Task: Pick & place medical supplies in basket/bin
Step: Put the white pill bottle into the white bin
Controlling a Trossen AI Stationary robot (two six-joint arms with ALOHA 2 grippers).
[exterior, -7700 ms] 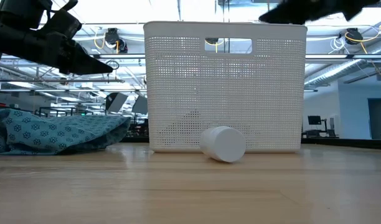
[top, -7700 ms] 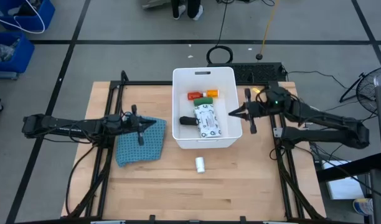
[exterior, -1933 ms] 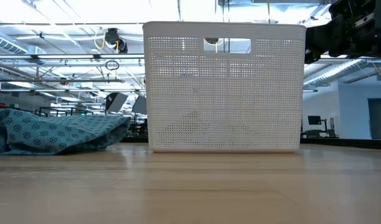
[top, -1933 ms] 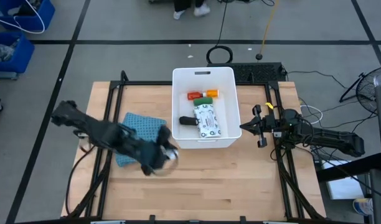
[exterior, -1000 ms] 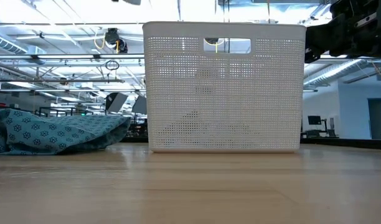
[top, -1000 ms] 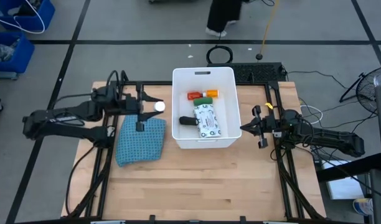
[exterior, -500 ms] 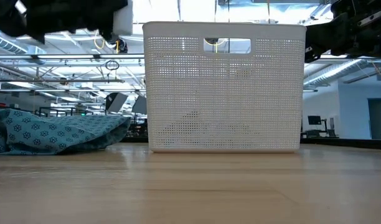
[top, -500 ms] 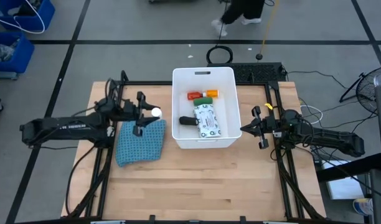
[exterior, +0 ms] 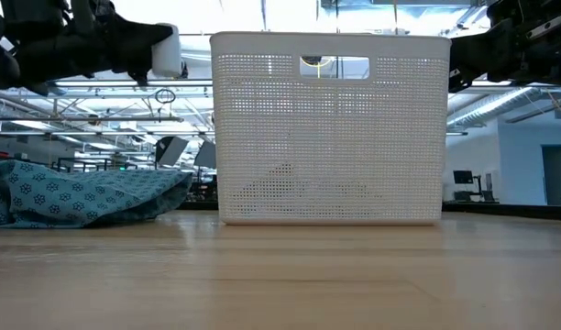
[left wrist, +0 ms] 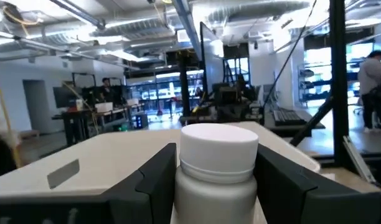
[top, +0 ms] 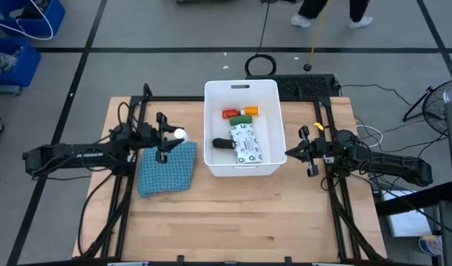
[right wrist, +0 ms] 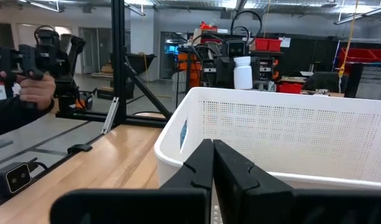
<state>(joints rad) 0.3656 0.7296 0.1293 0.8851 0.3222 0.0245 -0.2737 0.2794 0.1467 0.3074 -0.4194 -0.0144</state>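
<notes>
The white bin stands in the middle of the wooden table, between my two arms, so either can reach it; the printed packet, the red bottle and the orange bottle lie inside. Beside it the teal cloth is crumpled on the wood. My left gripper hangs above the cloth, near the bin's left wall, clamped on the white bottle, which I hold high, I think, to clear the rim. My right gripper waits closed and empty beside the right wall. Behind is a workshop with ceiling lights; a person's hand holds a controller there.
</notes>
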